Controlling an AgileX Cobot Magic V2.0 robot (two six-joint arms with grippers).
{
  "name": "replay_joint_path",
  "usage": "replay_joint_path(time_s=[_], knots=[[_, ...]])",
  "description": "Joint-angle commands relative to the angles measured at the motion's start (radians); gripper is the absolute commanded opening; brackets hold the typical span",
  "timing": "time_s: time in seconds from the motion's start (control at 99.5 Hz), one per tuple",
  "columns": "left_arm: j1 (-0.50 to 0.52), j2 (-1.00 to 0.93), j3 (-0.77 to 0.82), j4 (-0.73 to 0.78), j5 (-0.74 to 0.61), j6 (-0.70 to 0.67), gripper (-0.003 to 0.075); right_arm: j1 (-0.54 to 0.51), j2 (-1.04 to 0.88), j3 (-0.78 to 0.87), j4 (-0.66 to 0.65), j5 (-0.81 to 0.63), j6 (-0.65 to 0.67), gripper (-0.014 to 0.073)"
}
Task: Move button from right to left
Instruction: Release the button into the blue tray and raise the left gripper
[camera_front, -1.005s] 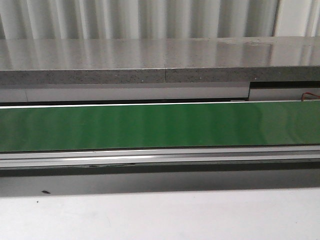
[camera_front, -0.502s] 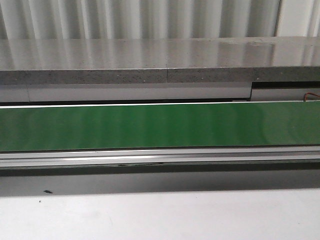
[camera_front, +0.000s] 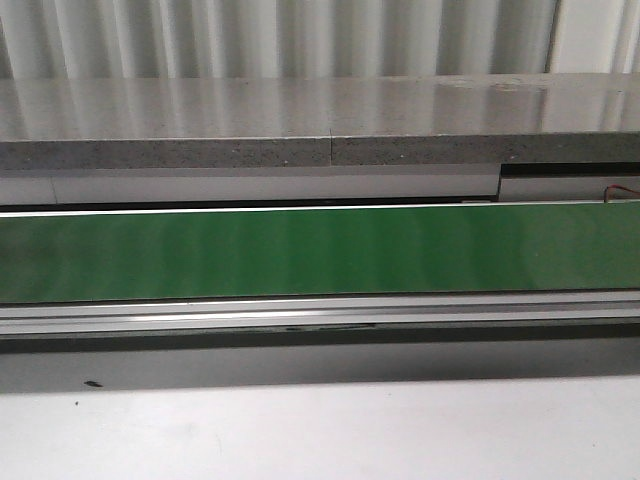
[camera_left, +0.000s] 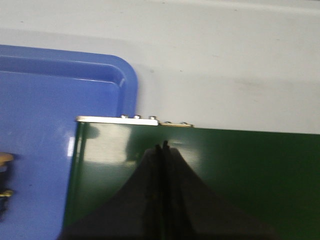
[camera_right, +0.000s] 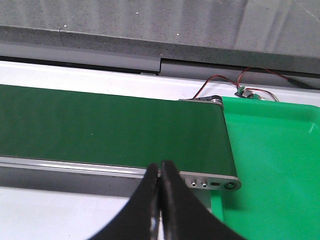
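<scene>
The right arm's fingers (camera_right: 161, 172) are pressed together with nothing between them, hanging over the near edge of the green belt (camera_right: 110, 130), close to its roller end. Just beyond that end sits a bright green tray (camera_right: 270, 160); the part of it in view holds nothing, and thin red and black wires (camera_right: 225, 82) run behind it.

The left arm's fingers (camera_left: 163, 155) are likewise together and empty, poised above the belt's other end (camera_left: 240, 170). Under and beside that end lies a blue tray (camera_left: 45, 95) on the pale tabletop (camera_left: 225, 60). At the very edge of the left wrist view, in the blue tray, a small object with a yellowish top and dark body (camera_left: 4, 182) peeks in; it may be the button, but too little shows to be sure. The front view gives only the bare belt, the grey ledge (camera_front: 300, 120) behind it, and neither arm.

My reading is that the grasp is already over. To do such a step well, the working arm should first find the button, spread its fingers wide before descending, come down straight over the boxy body rather than the rounded cap, and close squarely so it does not twist out
</scene>
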Motion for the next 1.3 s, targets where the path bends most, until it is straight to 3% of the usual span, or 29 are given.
replay_joint_path(time_s=[0.0, 0.744, 1.286], knots=[[-0.044, -0.085, 0.02, -0.032, -0.088, -0.032, -0.0021, 0.001, 0.012, -0.021, 0.001, -0.081, -0.007, -0.0067], [-0.217, -0.696, 0.532, -0.074, -0.417, -0.024, -0.0021, 0.001, 0.012, -0.021, 0.001, -0.081, -0.007, -0.0067], [-0.221, -1.228, 0.894, -0.067, -0.635, -0.024, -0.0021, 0.001, 0.012, -0.021, 0.001, -0.081, -0.007, -0.0067]])
